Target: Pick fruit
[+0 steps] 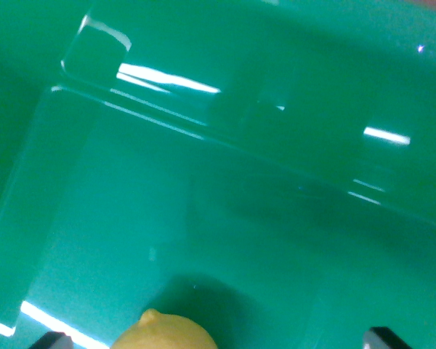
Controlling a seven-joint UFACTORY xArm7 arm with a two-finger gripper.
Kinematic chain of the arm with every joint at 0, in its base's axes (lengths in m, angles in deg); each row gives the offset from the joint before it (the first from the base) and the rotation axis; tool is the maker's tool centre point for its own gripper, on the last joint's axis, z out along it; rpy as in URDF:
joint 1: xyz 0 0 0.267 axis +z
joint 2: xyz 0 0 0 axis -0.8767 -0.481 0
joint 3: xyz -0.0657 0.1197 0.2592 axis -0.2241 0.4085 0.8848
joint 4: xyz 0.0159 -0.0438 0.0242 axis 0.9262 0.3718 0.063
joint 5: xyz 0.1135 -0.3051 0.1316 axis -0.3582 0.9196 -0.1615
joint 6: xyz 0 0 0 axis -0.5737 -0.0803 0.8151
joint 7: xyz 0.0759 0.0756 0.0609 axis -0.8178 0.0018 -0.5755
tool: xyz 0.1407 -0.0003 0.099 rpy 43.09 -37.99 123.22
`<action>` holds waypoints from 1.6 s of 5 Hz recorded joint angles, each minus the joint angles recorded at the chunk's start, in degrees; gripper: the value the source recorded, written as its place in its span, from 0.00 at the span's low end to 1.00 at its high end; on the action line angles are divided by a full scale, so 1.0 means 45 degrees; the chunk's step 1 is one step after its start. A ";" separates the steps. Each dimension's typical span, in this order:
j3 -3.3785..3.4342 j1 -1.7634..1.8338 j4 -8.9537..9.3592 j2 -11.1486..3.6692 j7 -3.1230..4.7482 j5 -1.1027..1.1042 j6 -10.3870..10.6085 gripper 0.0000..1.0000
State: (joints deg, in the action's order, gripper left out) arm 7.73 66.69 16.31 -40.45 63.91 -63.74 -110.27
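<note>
**Lemon in sight at the bottom edge, fingers flanking it**

There's the fruit: a yellow lemon (165,331), nipple end pointing up, only its top showing at the bottom edge of the wrist view, a little left of centre. It sits on the floor of a glossy green tray (225,218), near the tray's nearer side, with a soft shadow spreading behind it. Beyond it the tray floor runs bare up to a raised inner ridge (203,131) crossing from upper left down toward the right, streaked with bright light reflections.

Now the gripper (218,342): two dark fingertips (385,338) poke in at the bottom corners, one each side, well apart, so the hand looks spread wide and holds nothing. The lemon lies between them but closer to the wrist view's left finger.

The step in hand, I'd judge, is the approach. To do it well, centre the lemon between the fingers first, then descend straight, closing across its narrower middle. That skin is round and smooth, and an off-centre squeeze could squirt it sideways across the slick tray.
</note>
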 joint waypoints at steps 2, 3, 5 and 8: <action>0.0025 0.0043 0.0328 -0.0151 0.0191 -0.0029 0.0437 0.00; 0.0025 0.0043 0.0328 -0.0151 0.0191 -0.0029 0.0437 0.00; 0.0048 0.0082 0.0623 -0.0287 0.0364 -0.0054 0.0830 0.00; 0.0085 0.0145 0.1098 -0.0506 0.0641 -0.0096 0.1462 0.00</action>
State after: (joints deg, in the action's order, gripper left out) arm 8.11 67.34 21.25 -42.73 66.79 -64.17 -103.69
